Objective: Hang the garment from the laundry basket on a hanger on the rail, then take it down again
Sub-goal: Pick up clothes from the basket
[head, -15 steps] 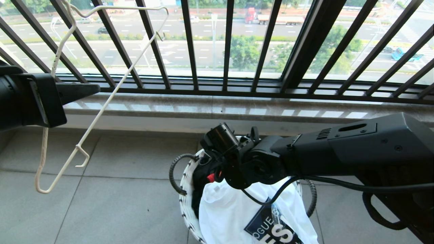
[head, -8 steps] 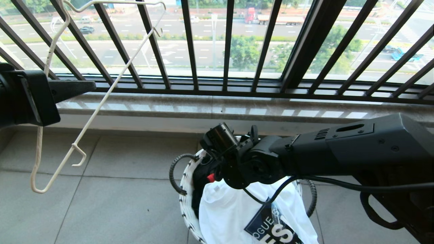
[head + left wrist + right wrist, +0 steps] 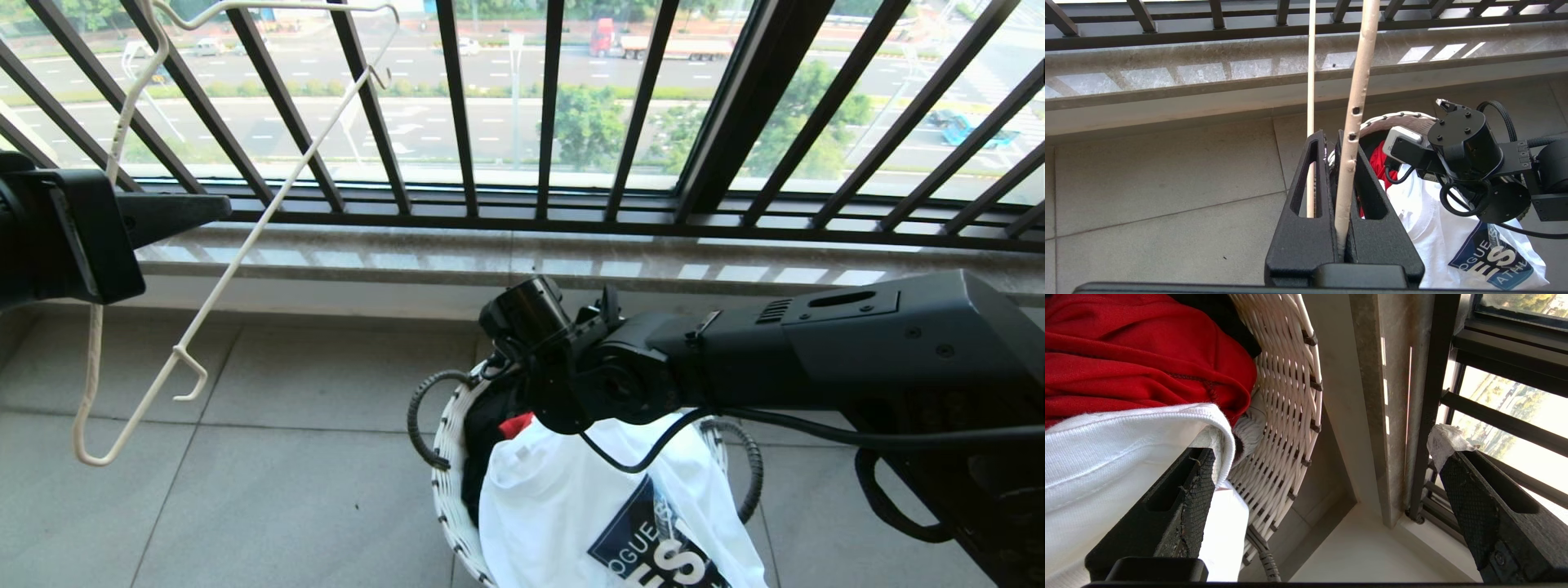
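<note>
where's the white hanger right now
The hanger is on the left of the head view, clamped in the left gripper and held up in front of the window railing, left of the laundry basket.

One white wire hanger (image 3: 220, 269) hangs in view. One round woven basket (image 3: 451, 482) sits on the floor. Three garments show in it: one white T-shirt (image 3: 555, 523), one red piece (image 3: 1126, 351) and one black piece (image 3: 482, 441). Two robot arms are in view, each with one gripper.
</note>
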